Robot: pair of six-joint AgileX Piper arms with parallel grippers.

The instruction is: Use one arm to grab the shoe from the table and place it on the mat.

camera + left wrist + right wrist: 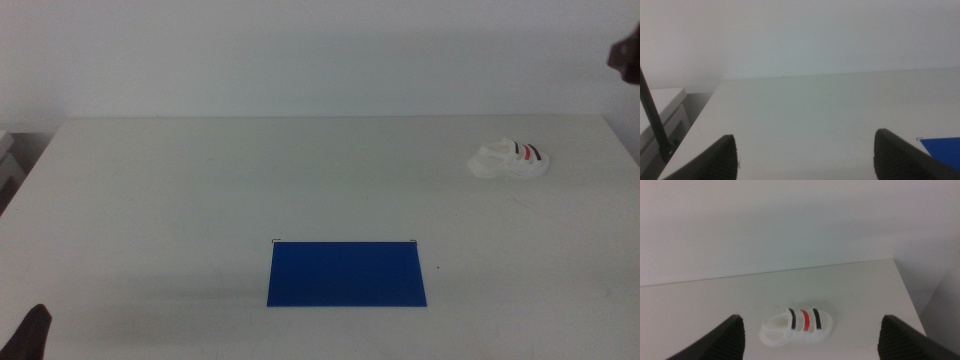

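The white shoe (pixel 511 160) with black and red straps lies on the off-white table (pixel 200 190) at the far right. The blue mat (pixel 346 273) lies flat near the table's front middle, with nothing on it. My right gripper (pixel 812 340) is open and empty; the shoe (pixel 797 325) sits on the table between its jaws, some way ahead. Only a dark bit of the right arm (pixel 626 55) shows at the upper right edge. My left gripper (pixel 805 155) is open and empty at the front left corner (pixel 30 335), with a corner of the mat (pixel 942 150) in its view.
A white wall stands behind the table's far edge. A grey-white cabinet (pixel 660 120) stands beside the table's left edge. The table's right edge (pixel 907 295) runs close to the shoe.
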